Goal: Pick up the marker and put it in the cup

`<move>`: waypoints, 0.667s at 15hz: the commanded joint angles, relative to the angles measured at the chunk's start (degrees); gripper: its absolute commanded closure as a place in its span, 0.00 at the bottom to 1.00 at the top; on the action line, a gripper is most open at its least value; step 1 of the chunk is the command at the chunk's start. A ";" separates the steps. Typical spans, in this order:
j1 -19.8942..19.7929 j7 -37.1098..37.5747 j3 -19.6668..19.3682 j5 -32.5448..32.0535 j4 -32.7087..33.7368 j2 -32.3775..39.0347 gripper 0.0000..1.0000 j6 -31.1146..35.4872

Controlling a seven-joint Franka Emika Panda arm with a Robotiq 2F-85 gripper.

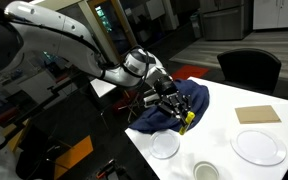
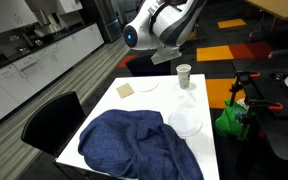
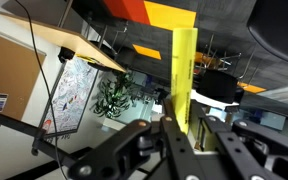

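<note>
My gripper point(image 3: 180, 132) is shut on the yellow marker point(image 3: 185, 75), which stands straight out between the fingers in the wrist view. In an exterior view the gripper point(image 1: 179, 112) hangs in front of the blue cloth point(image 1: 184, 100), with the marker's yellow tip point(image 1: 187, 122) below the fingers. The small white cup point(image 1: 206, 171) stands near the table's front edge, apart from the gripper. In an exterior view the cup point(image 2: 184, 73) is at the table's far end and the white arm is raised beside it. The marker is not visible there.
A shallow white bowl point(image 1: 165, 145) point(image 2: 187, 123), a large white plate point(image 1: 258, 147) point(image 2: 144, 84) and a tan square point(image 1: 257, 114) point(image 2: 125, 89) lie on the white table point(image 1: 224, 130). The blue cloth point(image 2: 134, 145) covers one end. A dark chair point(image 1: 249, 68) stands at the table's side.
</note>
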 commanded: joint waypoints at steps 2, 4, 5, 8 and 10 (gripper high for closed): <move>-3.05 1.36 2.96 -0.51 1.49 0.84 0.95 -2.24; -2.95 5.23 3.03 -0.29 3.09 2.42 0.95 -4.78; -3.07 7.17 3.34 -0.35 3.47 2.85 0.95 -5.71; -3.23 14.11 3.80 -0.49 4.57 4.50 0.95 -7.30; -3.12 18.21 4.03 -0.66 5.10 5.62 0.95 -7.83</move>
